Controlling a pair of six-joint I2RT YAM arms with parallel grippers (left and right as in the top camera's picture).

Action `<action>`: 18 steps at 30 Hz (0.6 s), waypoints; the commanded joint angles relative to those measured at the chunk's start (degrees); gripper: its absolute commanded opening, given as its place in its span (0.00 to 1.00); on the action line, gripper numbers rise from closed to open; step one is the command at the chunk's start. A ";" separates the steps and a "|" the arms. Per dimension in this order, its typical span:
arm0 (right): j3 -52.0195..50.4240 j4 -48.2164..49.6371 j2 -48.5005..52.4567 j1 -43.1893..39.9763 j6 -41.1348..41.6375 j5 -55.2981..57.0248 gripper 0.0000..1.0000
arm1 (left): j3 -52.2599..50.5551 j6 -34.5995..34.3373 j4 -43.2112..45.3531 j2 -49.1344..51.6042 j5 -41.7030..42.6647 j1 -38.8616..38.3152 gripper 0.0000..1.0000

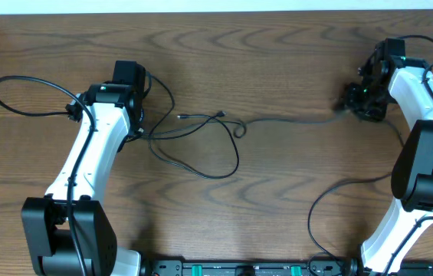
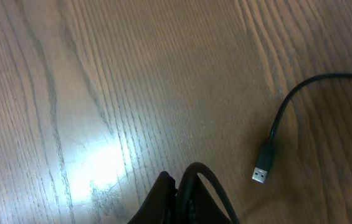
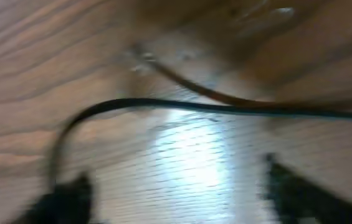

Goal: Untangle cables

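A thin black cord (image 1: 201,115) lies in loose loops on the wooden table between the arms. Its USB plug (image 1: 181,116) rests just right of my left gripper (image 1: 138,124). In the left wrist view that gripper (image 2: 182,190) is shut on a loop of the black cord (image 2: 208,180), with the plug (image 2: 261,173) lying free to the right. A paler cord (image 1: 293,119) runs from a small knot (image 1: 239,130) toward my right gripper (image 1: 363,101). The right gripper (image 3: 182,196) is open and blurred, nothing between its fingers, with a black cable (image 3: 194,106) and a thin pale-ended cord (image 3: 188,87) crossing beyond.
Thicker black arm wires loop at the far left (image 1: 17,96) and at the lower right (image 1: 339,192). The table's back edge (image 1: 216,12) runs along the top. The arm bases stand at the near corners.
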 commanded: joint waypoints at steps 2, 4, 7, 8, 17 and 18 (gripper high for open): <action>-0.17 0.11 -0.20 0.31 -6.27 -8.76 0.99 | -0.15 0.55 -0.37 0.33 -1.92 0.31 0.08; -0.17 0.13 -0.20 0.90 -11.98 -13.99 0.99 | -0.15 0.55 -0.35 0.33 -1.92 0.31 0.08; -0.17 0.07 -0.20 1.14 -18.43 -20.65 0.99 | -0.15 0.55 -0.33 0.33 -1.90 0.28 0.08; -0.17 -0.13 -0.20 1.11 -20.17 -22.36 0.99 | -0.15 0.59 -0.09 0.33 -1.90 0.28 0.08; -0.17 -0.46 -0.20 0.37 -21.84 -23.96 0.99 | 6.75 16.44 10.34 -5.03 0.17 0.20 0.08; -0.17 -0.48 -0.20 0.37 -21.84 -23.96 0.99 | 7.52 16.39 11.34 -6.38 0.98 0.20 0.08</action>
